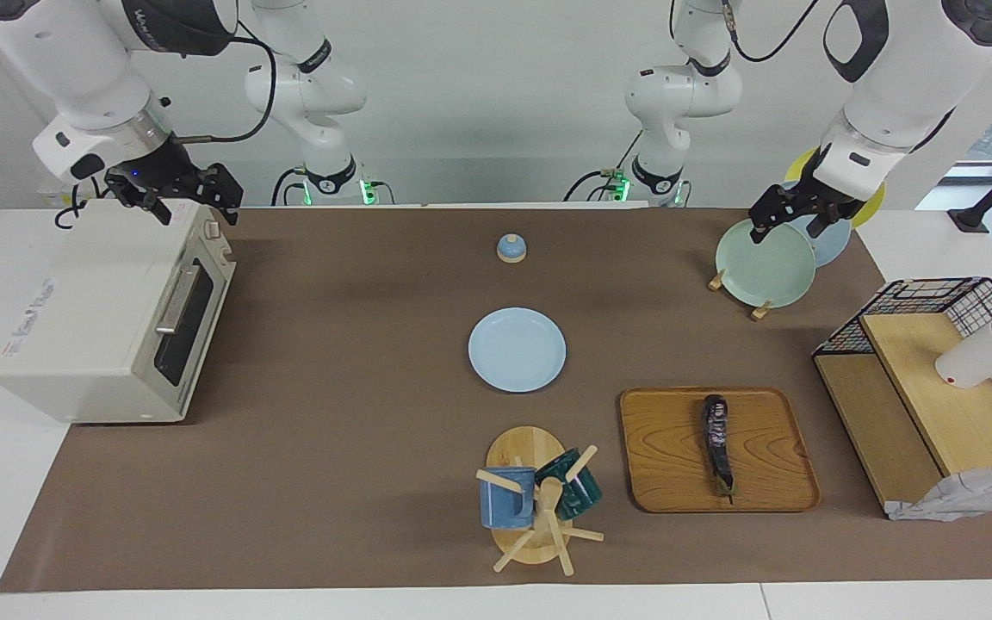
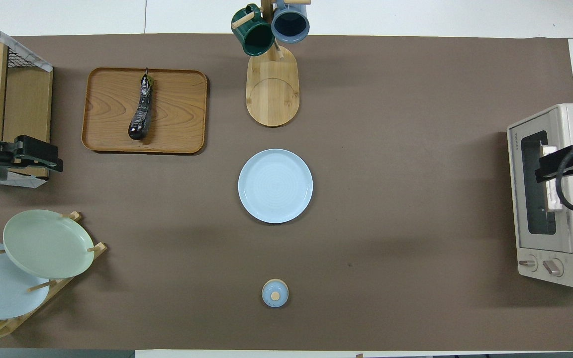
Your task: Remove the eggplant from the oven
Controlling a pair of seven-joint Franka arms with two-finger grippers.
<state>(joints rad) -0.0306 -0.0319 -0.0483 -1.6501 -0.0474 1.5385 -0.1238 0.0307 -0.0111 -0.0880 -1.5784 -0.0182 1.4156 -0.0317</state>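
The surface (image 1: 358,482) carries everything here, and the largest thing on it is the oven (image 1: 108,314), directly beneath the right gripper (image 1: 176,196), its door shut. That gripper hangs over the oven's top edge near the middle of its length, fingers apart and empty. The left gripper (image 1: 790,222) hangs beside the plate rack (image 2: 43,286), fingers also apart, holding nothing. Well away from the right gripper, toward the left arm's end of the surface, the wooden tray (image 1: 677,452) holds the eggplant (image 1: 717,443), which lies flat on it, stem end pointing away from the robots. So the eggplant is already out of the oven, and the task looks finished, with both arms clear of it. No further grasp seems called for; the next move is likely just parking the arms.
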